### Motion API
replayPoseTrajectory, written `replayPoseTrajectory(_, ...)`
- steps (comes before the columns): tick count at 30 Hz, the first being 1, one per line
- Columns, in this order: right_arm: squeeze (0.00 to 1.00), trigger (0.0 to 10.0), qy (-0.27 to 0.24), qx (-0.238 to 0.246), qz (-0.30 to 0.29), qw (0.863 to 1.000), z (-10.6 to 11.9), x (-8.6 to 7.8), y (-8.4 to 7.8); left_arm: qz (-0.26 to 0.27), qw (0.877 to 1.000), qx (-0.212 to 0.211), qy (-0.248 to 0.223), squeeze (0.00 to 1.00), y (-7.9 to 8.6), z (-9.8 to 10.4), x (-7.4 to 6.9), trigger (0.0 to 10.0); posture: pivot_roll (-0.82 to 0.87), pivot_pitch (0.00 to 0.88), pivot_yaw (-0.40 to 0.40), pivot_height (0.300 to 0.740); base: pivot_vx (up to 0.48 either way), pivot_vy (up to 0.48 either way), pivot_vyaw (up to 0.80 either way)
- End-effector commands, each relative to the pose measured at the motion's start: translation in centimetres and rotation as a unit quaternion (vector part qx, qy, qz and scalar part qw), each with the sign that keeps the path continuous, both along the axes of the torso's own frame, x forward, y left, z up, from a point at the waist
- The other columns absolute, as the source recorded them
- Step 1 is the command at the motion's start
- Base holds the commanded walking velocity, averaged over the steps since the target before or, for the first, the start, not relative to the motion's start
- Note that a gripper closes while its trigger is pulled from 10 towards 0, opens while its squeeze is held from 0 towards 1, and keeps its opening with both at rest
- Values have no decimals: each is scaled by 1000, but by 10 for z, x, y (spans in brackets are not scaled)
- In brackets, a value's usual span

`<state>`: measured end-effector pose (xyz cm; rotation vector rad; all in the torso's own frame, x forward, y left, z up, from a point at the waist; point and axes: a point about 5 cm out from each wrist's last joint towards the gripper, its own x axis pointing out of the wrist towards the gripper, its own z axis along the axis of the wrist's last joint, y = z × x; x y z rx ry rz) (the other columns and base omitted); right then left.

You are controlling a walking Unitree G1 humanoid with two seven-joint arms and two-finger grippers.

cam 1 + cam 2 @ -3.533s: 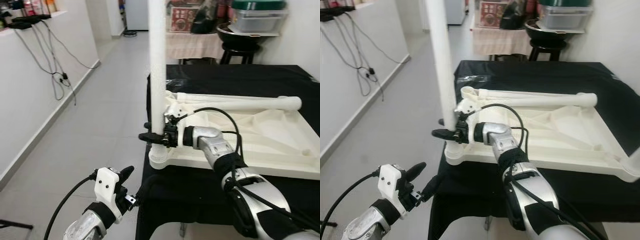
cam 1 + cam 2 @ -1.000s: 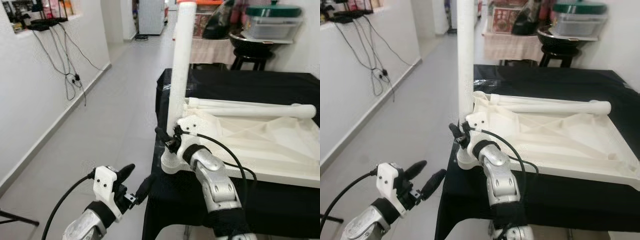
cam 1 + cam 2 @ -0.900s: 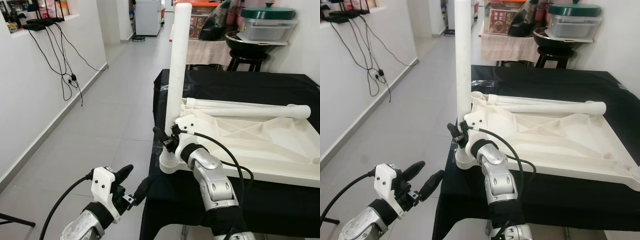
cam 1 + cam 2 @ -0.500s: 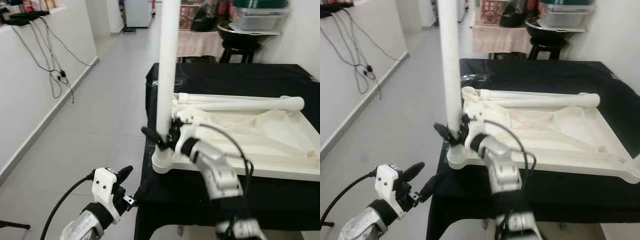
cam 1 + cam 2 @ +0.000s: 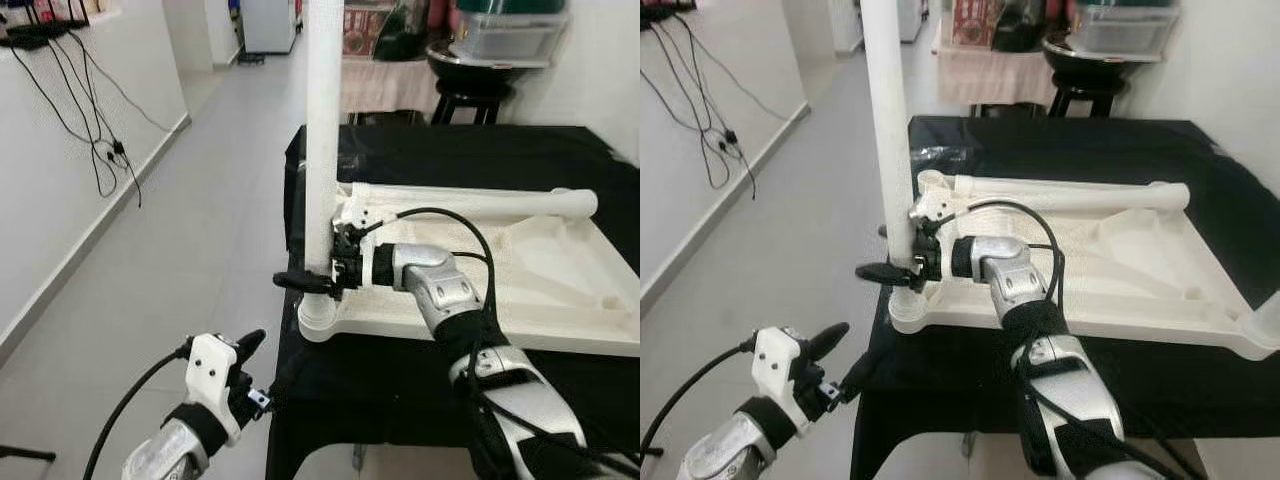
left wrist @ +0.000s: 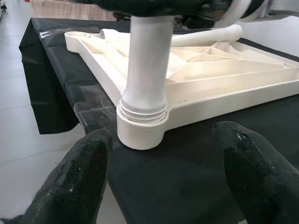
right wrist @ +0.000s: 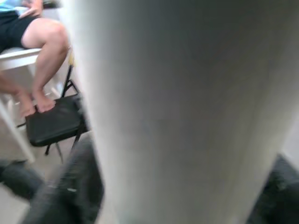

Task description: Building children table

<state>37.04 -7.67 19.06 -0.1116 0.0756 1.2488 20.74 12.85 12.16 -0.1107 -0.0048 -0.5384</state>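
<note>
Right now my right gripper [image 5: 318,281] clamps the upright white leg [image 5: 322,140] just above its corner socket [image 5: 318,322] on the tabletop [image 5: 560,290], centre-left of frame. Left gripper [image 5: 262,365] hangs open, empty, lower left. Next, I judge, twist the leg home.

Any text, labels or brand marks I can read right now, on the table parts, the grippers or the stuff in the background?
None can be read.
Red box behind the black table: printed pattern, too blurred to read.
White table top, upright leg, spare leg: no markings.
Left gripper and right gripper: no lettering.
</note>
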Motion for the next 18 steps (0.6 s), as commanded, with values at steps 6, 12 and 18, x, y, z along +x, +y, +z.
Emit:
replayPoseTrajectory(6, 0, 0, 26, -5, 28, 999, -15, -3, 1, 5, 1000, 10, 3, 0, 1, -3, -1, 10000, 67, 13, -10, 740, 0, 0, 0)
replayPoseTrajectory(12, 0, 0, 9, -1, -11, 1000, -18, 0, -20, 5, 1000, 14, 3, 0, 1, -2, -1, 10000, 45, 24, 1, 740, 0, 0, 0)
replayPoseTrajectory(18, 0, 0, 19, 22, -296, 955, -28, -3, -30, 31, 997, 73, -26, 0, 9, 6, -7, 10000, 9, 54, -4, 740, 0, 0, 0)
